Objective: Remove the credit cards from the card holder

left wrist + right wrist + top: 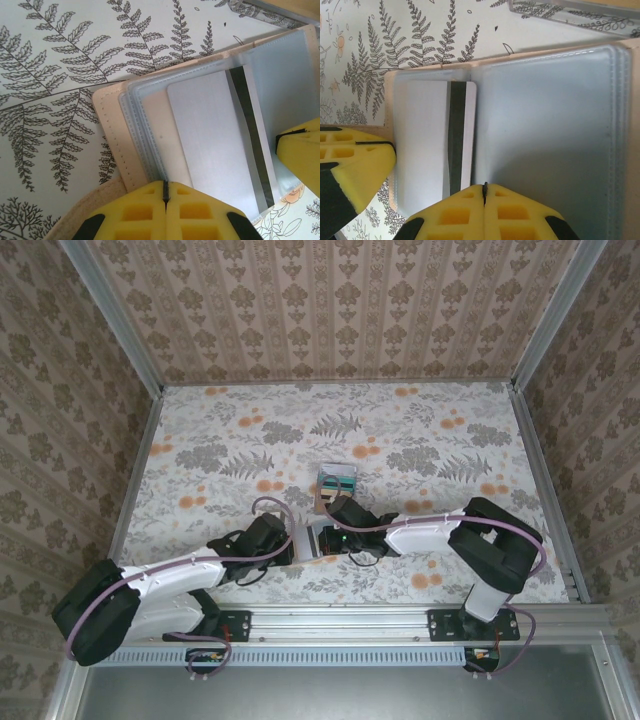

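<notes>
Fern-and-flower print covers the counter [420, 440], enclosed on three sides by damask-patterned wall panels [340, 300] and aluminium rails [350, 618].

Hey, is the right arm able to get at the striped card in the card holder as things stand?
Probably reach, yes: the right gripper sits at the card holder right beside the striped card, nothing between. But its jaws are shut and a clear sleeve seems to cover the card.

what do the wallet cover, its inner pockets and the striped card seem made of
Tan folding wallet cover: probably leather or faux leather, matte, with a stitched edge. Clear inner pockets: glossy see-through plastic film, seamed edges. Pale card with dark stripe: likely smooth plastic, satin sheen.
</notes>
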Robot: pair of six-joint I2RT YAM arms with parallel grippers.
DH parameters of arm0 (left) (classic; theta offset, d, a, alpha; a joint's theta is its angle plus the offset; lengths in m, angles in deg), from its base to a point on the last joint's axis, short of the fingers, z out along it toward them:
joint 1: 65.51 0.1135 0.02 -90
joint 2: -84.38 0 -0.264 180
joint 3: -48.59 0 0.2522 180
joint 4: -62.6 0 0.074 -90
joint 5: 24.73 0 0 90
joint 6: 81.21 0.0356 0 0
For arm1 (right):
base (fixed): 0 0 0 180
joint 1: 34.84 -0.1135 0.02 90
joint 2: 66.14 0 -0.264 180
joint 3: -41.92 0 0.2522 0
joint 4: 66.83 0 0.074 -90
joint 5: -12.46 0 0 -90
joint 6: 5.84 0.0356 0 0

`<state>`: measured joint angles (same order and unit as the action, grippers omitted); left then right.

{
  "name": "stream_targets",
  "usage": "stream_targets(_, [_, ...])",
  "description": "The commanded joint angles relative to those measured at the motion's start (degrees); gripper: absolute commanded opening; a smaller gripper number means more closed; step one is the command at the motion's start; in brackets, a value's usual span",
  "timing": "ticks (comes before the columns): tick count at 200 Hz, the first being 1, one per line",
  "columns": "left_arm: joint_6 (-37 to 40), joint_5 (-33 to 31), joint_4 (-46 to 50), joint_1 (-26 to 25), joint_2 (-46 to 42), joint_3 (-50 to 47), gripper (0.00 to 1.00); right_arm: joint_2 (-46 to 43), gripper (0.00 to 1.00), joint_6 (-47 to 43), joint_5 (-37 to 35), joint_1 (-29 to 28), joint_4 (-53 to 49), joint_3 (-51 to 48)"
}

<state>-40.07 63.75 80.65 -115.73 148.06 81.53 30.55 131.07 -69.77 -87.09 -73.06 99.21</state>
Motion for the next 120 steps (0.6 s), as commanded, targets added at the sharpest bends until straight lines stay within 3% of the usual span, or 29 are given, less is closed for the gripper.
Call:
stream_targets(1, [0.57, -1.23, 3.49, 0.21, 0.17, 0.24, 0.00, -1.54, 0.01, 0.27, -0.49, 0.36, -0.26, -0.53])
stream_targets(9, [0.61, -1.11, 3.44, 0.21, 0.13, 0.24, 0.00, -1.37, 0.10, 0.28, 0.19, 0.31, 0.64, -0.55])
stream_targets(18, [0.64, -1.12, 3.44, 0.21, 0.13, 0.33, 0.00, -1.07, 0.14, 0.25, 0.69, 0.35, 1.57, -0.47])
stream_targets(120, [0.71, -0.59, 2.72, 0.12, 0.39, 0.40, 0.00, 3.62, 0.18, 0.35, 3.14, 0.35, 4.36, 1.67])
